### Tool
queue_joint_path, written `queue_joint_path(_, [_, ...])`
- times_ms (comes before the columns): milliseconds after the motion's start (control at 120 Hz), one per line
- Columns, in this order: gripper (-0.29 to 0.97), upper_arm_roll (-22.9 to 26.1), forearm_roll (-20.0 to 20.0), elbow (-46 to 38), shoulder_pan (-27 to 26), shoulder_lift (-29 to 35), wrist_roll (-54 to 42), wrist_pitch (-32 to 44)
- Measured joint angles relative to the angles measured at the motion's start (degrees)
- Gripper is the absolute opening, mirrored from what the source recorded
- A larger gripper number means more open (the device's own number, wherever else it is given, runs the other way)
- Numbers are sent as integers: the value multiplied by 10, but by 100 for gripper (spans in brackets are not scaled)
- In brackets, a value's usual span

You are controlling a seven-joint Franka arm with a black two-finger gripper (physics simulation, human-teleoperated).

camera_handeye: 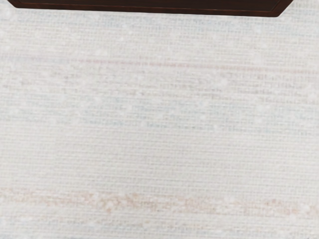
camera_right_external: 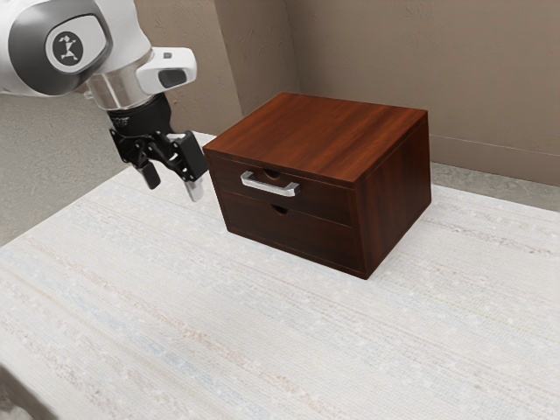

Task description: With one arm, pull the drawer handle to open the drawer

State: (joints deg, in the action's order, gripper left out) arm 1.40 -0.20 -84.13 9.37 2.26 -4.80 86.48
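A dark wooden cabinet (camera_right_external: 325, 179) with two drawers stands on the table. The top drawer (camera_right_external: 284, 185) carries a silver bar handle (camera_right_external: 269, 185) and sits flush with the front. The lower drawer (camera_right_external: 289, 229) has a small notch and no bar. My black gripper (camera_right_external: 173, 179) hangs open above the table, a short way to the exterior view's left of the handle, touching nothing. In the wrist view the cabinet's bottom edge (camera_handeye: 149, 7) shows as a dark strip beyond the hand.
The pale woven tabletop (camera_right_external: 219, 324) stretches wide in front of the cabinet and under my hand (camera_handeye: 159, 129). Beige walls (camera_right_external: 420, 61) rise behind the cabinet. The table's edge runs along the exterior view's left.
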Motion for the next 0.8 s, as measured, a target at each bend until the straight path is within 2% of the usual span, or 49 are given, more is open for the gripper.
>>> queue_joint_path(92, [68,-31,-22,-2,-26,-1,0,-1])
queue_joint_path(183, [68,-42,-40,-1,-18,-1,-1,-3])
queue_joint_path(283, [68,-43,-49,103,6,10,-26,-17])
queue_joint_path(375, [68,-9,-61,156,32,21,-113,-16])
queue_joint_path(483, [68,20,-72,172,-10,46,-233,1])
queue_joint_path(583, [68,29,-87,173,-5,70,-312,-12])
queue_joint_path(667, [68,39,-81,172,-6,52,-365,-19])
queue_joint_path(800, [68,62,-35,139,-8,18,-447,0])
